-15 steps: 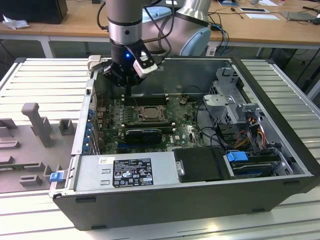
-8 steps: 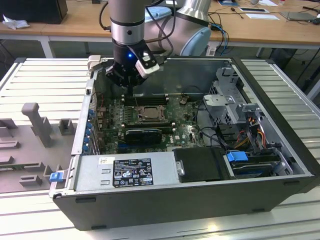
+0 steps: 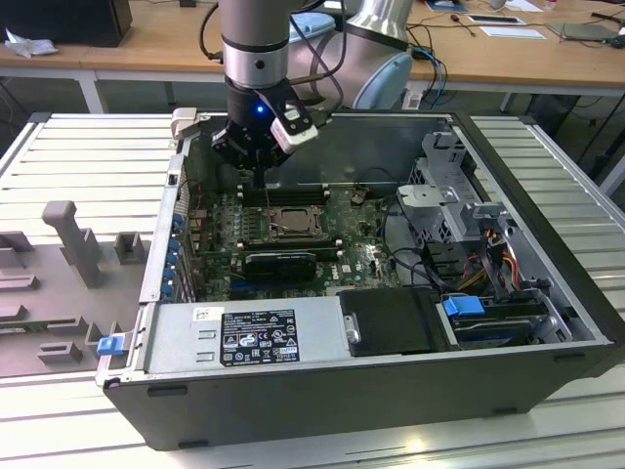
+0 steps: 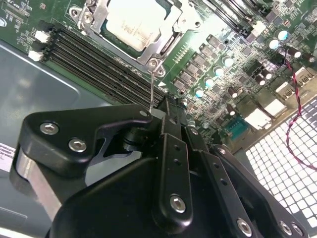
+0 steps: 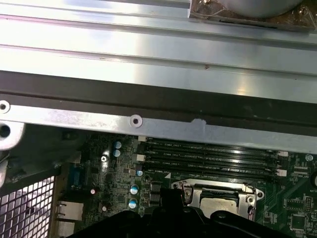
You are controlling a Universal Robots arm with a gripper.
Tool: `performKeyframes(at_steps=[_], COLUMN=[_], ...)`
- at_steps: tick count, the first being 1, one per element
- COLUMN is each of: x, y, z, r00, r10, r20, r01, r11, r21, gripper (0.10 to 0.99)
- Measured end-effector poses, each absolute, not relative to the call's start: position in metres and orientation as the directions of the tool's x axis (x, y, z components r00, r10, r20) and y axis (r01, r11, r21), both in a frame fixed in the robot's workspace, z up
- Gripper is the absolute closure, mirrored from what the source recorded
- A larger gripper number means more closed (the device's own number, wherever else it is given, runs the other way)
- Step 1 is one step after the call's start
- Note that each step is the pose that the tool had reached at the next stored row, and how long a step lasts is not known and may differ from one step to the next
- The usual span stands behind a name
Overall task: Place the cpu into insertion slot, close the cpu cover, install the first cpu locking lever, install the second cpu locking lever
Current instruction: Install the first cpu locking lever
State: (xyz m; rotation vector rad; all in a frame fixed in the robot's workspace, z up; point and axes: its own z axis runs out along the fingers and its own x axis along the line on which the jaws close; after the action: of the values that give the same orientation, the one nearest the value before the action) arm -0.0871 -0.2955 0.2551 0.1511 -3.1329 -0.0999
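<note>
The cpu [image 4: 130, 22] lies flat in the insertion slot [image 3: 283, 223] on the green board, its pale metal face showing through the cover's window. The cpu cover [image 4: 166, 47] is down over it, as the first wrist view also shows [image 5: 218, 189]. A thin wire locking lever [image 4: 150, 87] rises from the socket's corner, and its end meets the tip of my gripper [image 4: 161, 111]. The gripper [image 3: 256, 179] hangs inside the case just behind the socket, jaws together; the lever is not pinched between them.
Black memory slots [image 4: 94, 57] run beside the socket, close to the case's metal wall [image 5: 148, 121]. A long black card [image 3: 280, 262], the power supply [image 3: 244, 337], the drive cage [image 3: 449, 186] and loose cables [image 4: 297, 84] crowd the case. A grey fixture [image 3: 73, 234] stands outside it.
</note>
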Motion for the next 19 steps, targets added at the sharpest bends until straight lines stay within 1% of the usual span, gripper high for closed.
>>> performKeyframes(at_steps=[19], x=[-0.055], y=[-0.295], z=[0.252], r00=[-0.995], r10=[-0.096], r20=[0.001], r01=[-0.096], r11=[0.993], r21=[0.064], gripper=[0.980])
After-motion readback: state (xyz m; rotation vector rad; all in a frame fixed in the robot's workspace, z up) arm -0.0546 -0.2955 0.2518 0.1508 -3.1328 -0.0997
